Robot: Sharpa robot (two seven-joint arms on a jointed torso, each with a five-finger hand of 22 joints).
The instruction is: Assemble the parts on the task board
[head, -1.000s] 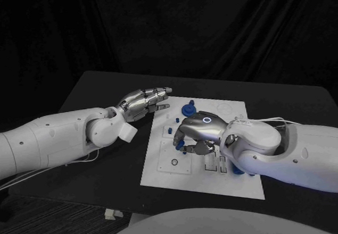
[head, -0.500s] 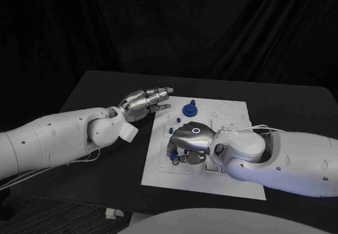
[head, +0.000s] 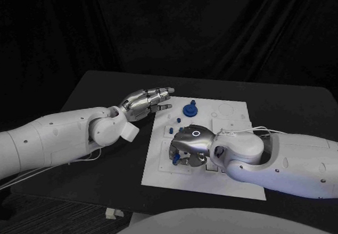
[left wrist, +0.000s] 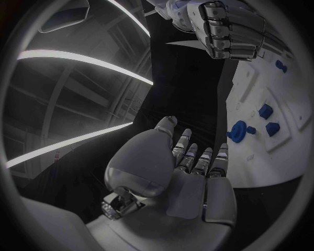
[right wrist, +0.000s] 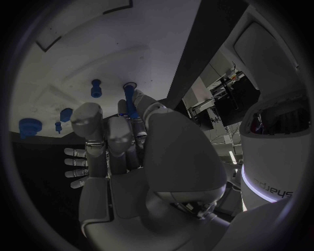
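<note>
Shifted slightly since the earlier frame: right hand (head: 191,144), pinching, probably, a small rigid blue plastic peg (right wrist: 130,99) over the white task board (head: 233,185); light, slippery. Left hand (head: 145,103) open, empty.

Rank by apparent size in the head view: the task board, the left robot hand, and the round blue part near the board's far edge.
1. Task board, clearly the largest.
2. Left robot hand, much smaller than the board.
3. Round blue part, the smallest.
The hand is raised nearer the camera, but the gaps are wide enough that the order holds.
</note>
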